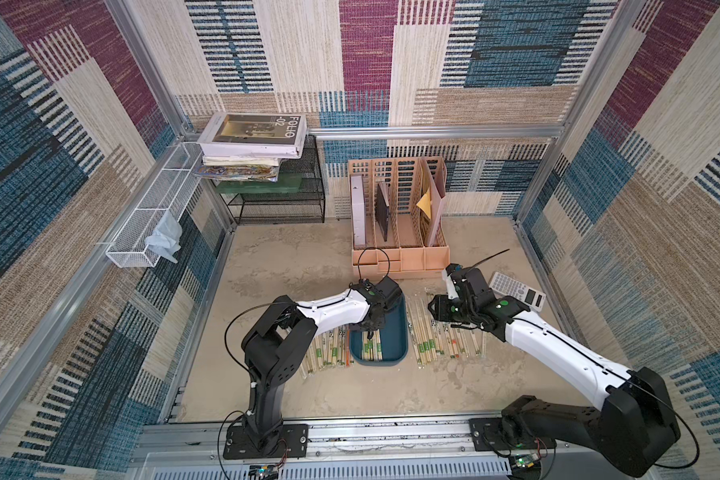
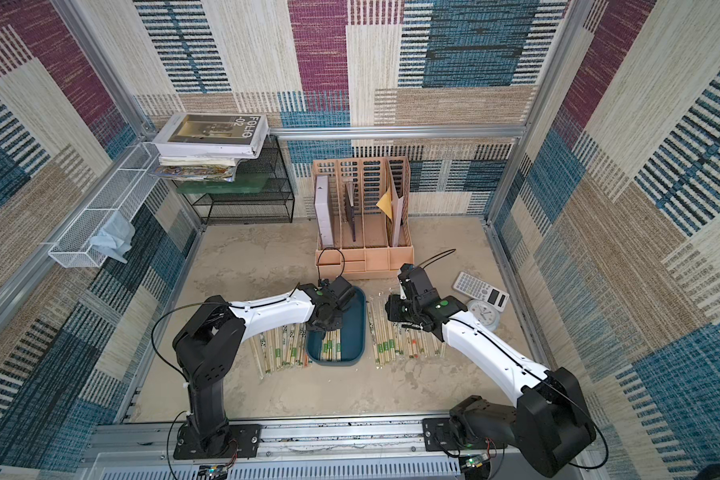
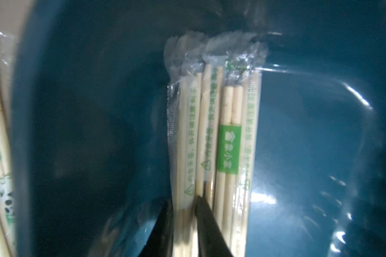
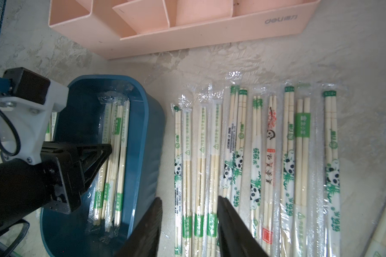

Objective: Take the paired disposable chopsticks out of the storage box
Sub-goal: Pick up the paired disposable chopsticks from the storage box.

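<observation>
Pale bamboo chopstick pairs (image 3: 228, 146) in clear wrappers: a few lie in the shallow teal plastic storage box (image 1: 396, 332), partly hidden from above by my left gripper (image 3: 184, 200) pinching one pair; my right gripper's (image 4: 189, 198) fingers (image 4: 230, 222) stand apart.

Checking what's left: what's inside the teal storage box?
A few wrapped chopstick pairs lying lengthwise in the storage box, the left tool pinching one. The floor beneath that arm is covered.
</observation>
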`<state>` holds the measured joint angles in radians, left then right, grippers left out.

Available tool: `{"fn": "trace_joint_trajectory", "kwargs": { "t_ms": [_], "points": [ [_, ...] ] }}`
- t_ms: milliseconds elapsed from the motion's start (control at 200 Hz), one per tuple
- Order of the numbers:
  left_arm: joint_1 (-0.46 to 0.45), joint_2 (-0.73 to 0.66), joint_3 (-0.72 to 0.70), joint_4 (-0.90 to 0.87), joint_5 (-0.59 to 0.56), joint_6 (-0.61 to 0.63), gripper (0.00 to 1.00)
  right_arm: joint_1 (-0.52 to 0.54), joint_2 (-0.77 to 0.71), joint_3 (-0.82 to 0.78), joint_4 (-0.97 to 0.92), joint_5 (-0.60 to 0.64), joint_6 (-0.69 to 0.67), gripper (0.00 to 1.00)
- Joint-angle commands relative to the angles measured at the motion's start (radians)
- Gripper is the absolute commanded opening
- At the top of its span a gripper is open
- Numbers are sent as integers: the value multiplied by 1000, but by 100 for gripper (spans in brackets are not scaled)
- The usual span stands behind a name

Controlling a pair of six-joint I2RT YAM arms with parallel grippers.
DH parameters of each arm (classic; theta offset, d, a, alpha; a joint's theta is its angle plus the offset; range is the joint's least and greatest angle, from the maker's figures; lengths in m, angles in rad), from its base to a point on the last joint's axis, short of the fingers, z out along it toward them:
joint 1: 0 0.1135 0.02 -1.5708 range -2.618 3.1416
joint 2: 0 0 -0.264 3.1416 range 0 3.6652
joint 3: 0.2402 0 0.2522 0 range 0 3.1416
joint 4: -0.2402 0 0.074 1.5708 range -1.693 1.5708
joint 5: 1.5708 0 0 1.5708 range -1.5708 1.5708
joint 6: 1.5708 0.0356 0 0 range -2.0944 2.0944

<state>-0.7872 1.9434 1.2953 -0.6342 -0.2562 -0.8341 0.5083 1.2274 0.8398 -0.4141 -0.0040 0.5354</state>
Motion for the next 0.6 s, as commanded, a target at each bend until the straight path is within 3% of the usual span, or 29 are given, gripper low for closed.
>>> {"fn": "trace_joint_trajectory", "kwargs": {
  "t_ms": [0, 85, 596],
  "points": [
    [2, 20, -11, -17, 15, -4, 7, -4, -4, 4, 4, 12, -9, 44],
    [0, 20, -11, -13, 18, -2, 1, -4, -3, 7, 0, 11, -11, 44],
    [-4, -109, 58, -59, 5, 45, 0, 0, 15, 17, 8, 4, -9, 44]
  ]
}}
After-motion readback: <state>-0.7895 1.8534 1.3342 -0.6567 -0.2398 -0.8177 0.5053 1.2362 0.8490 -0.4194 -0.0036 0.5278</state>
